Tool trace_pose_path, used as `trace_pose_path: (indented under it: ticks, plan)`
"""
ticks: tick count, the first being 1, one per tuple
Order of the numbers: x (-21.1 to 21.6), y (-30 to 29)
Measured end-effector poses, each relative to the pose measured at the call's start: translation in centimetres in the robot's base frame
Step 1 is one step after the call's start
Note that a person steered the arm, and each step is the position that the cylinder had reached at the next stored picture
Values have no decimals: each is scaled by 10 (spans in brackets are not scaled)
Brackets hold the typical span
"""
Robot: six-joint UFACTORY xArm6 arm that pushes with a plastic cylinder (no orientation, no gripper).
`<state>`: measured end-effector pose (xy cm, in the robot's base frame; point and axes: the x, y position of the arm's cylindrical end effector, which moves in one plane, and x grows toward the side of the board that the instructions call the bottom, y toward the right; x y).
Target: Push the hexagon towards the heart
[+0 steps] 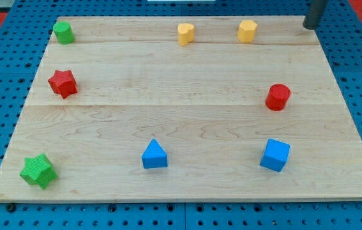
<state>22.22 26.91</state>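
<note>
We see our tip (309, 26) at the view's top right corner, at the far edge of the pale wooden worktop (187, 121) and touching no block. We have no claw here: the arm ends in a straight dark rod, so no open or closed state applies.

The yellow hexagonal block (247, 30) stands near the view's top edge, right of centre, and our tip lies to its right, apart from it. The yellow heart-shaped block (186, 33) stands to the hexagon's left in the same row, with bare wood between the two.

The remaining blocks are distributed as follows:
- The green block (63, 32), shape not clear, sits at the view's top left corner.
- The red star-shaped block (62, 84) sits below it on the left side.
- The green star-shaped block (38, 170) sits at the view's bottom left corner.
- The blue triangular block (154, 155) sits near the view's bottom, left of centre.
- The blue cube (275, 154) sits near the view's bottom right.
- The red cylinder (278, 97) sits above the cube on the right side, well below our tip.

A blue perforated base (359, 83) surrounds the worktop.
</note>
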Motion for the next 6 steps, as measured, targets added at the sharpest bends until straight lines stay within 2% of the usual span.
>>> trace_pose_path:
  ticks: [2,3,4,5,6]
  plan:
    - [-5,-56]
    - [14,-119]
    - [14,-123]
    - [17,-96]
    - [17,-94]
